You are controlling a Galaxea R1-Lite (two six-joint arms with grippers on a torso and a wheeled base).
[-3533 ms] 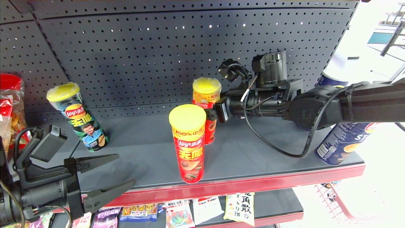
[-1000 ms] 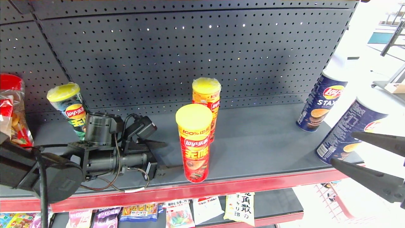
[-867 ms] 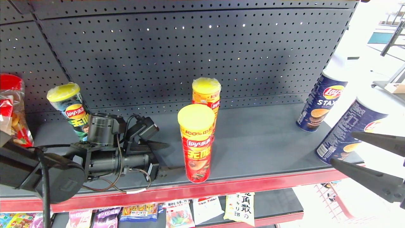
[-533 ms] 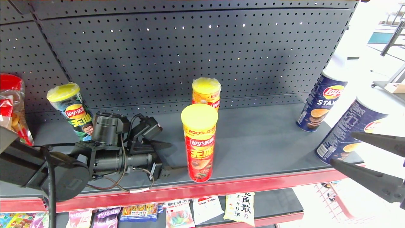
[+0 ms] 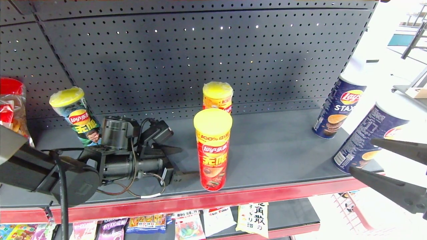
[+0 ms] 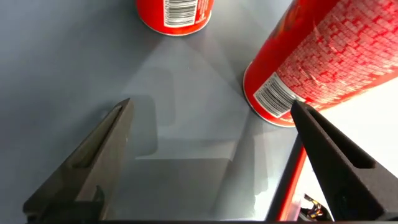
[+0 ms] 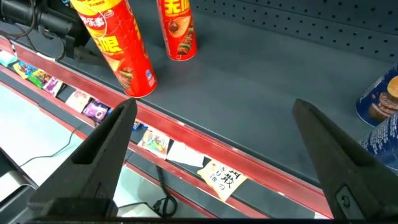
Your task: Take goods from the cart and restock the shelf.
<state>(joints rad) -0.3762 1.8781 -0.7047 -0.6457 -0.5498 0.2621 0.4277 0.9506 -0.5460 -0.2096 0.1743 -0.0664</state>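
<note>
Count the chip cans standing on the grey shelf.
5. Green can back left; front red can at the centre edge; rear red can behind it; rear blue can far right; front blue can at the right corner. The left arm might hide more.

A dark perforated panel (image 5: pixel 200 50) formed the back wall; light shone through some holes. Rightward lay a bright pale floor (image 5: pixel 387 71); a teal panel (image 5: pixel 401 40) and slanted dark bars (image 5: pixel 414 39) stood beyond.
</note>
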